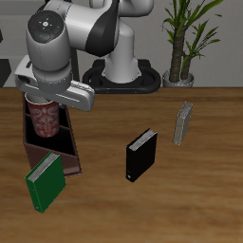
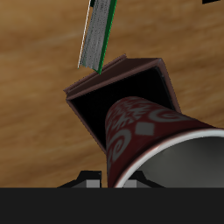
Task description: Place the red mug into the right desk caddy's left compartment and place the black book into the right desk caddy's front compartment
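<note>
My gripper (image 1: 43, 102) is shut on the rim of the red mug (image 1: 45, 119), which has a pale swirly pattern. The mug hangs upright over the front section of the right desk caddy (image 1: 68, 161), a long maroon-brown box; its base dips between the walls. In the wrist view the red mug (image 2: 149, 140) fills the space in front of my gripper (image 2: 109, 179), its base over the caddy's (image 2: 122, 77) dark open section. I cannot tell whether the mug touches the floor. The black book (image 1: 141, 155) stands upright on the table, well clear of the caddy, toward the table's middle.
A green book (image 1: 45, 182) leans at the caddy's front end and shows as the green book (image 2: 98, 35) in the wrist view. A thin grey book (image 1: 182, 123) stands farther back beyond the black book. A potted plant (image 1: 180, 47) is at the table's back.
</note>
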### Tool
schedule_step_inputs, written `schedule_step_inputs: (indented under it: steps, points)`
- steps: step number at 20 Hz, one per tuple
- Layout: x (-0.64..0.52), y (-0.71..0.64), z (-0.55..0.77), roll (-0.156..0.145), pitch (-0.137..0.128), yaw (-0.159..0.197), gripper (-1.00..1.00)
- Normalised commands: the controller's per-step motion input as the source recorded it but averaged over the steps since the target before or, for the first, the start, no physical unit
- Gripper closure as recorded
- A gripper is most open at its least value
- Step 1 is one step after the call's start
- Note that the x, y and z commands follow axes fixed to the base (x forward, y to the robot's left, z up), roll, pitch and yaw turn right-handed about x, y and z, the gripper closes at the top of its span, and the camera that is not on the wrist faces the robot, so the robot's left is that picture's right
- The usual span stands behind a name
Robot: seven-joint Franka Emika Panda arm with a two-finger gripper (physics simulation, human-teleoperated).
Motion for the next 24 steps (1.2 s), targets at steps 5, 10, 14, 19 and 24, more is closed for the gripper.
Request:
schedule_step_inputs:
  steps: [5, 10, 14, 19, 24]
  points:
    - [-0.02, 0.14, -0.24, 0.046, 0.003, 0.009, 1.00]
    - [0.06, -0.05, -0.17, -0.009, 0.008, -0.016, 1.00]
    - [0.05, -0.26, -0.18, -0.028, 0.019, -0.043, 1.00]
    - [0.02, -0.04, -0.17, -0.015, 0.021, -0.008, 1.00]
    - [0.04, -0.01, -0.25, -0.003, 0.030, -0.011, 1.00]
